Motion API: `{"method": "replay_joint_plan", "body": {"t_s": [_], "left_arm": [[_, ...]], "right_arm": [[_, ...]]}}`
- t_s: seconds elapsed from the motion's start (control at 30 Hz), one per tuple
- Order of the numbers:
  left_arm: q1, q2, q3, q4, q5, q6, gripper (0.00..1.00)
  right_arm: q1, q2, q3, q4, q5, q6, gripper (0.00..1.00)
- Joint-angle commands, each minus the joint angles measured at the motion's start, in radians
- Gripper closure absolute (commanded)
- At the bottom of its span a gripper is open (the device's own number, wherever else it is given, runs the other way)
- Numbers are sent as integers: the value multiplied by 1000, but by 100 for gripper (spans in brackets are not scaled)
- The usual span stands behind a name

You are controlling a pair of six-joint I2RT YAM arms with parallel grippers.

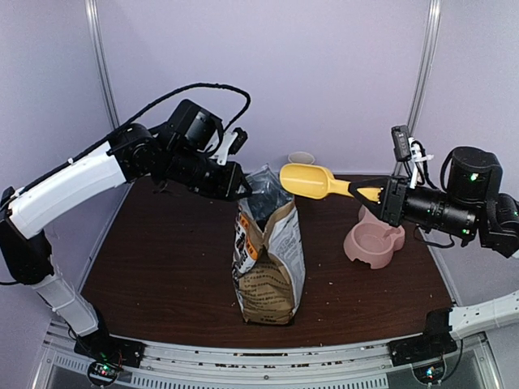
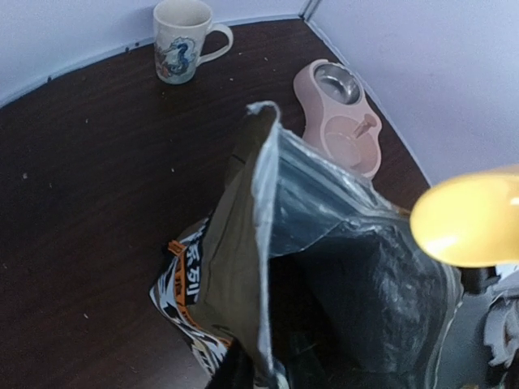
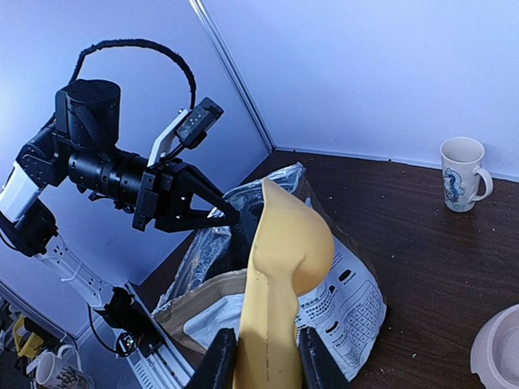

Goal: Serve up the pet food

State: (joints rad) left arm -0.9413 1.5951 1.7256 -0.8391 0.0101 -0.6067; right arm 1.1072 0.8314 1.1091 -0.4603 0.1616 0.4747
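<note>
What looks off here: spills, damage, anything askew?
Only minor: pale crumbs lie scattered on the table around the bag, too small to identify. The bag's open top is crumpled, but it stands upright. Bowl and mug look upright and intact.

The left arm (image 1: 73, 182) has a long white shell between black joints. A black braided cable (image 1: 203, 87) makes a loop over its wrist. The left gripper (image 3: 233, 217) has black triangular fingers. The right arm (image 1: 438, 207) is black and cylindrical, with a small green light (image 1: 473, 176) and a white lower link (image 1: 486, 312).
</note>
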Motion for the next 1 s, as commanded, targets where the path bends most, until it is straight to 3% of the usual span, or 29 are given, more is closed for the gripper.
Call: {"method": "replay_joint_plan", "body": {"t_s": [0.0, 0.13, 0.3, 0.47, 0.7, 0.97], "left_arm": [[-2, -13, 18, -3, -31, 15, 100], [13, -54, 21, -56, -110, 43, 100], [122, -179, 60, -133, -223, 99, 100], [176, -219, 189, -205, -293, 183, 100], [154, -203, 174, -98, -42, 222, 100], [-4, -121, 190, 10, 14, 223, 100]], "right_arm": [[1, 16, 43, -19, 12, -26, 84], [2, 39, 77, -18, -13, -28, 83], [8, 64, 101, 15, -55, -27, 83], [9, 88, 109, 36, -63, -27, 84], [15, 90, 104, 65, -85, -14, 84], [32, 80, 90, 98, -177, 8, 83]]}}
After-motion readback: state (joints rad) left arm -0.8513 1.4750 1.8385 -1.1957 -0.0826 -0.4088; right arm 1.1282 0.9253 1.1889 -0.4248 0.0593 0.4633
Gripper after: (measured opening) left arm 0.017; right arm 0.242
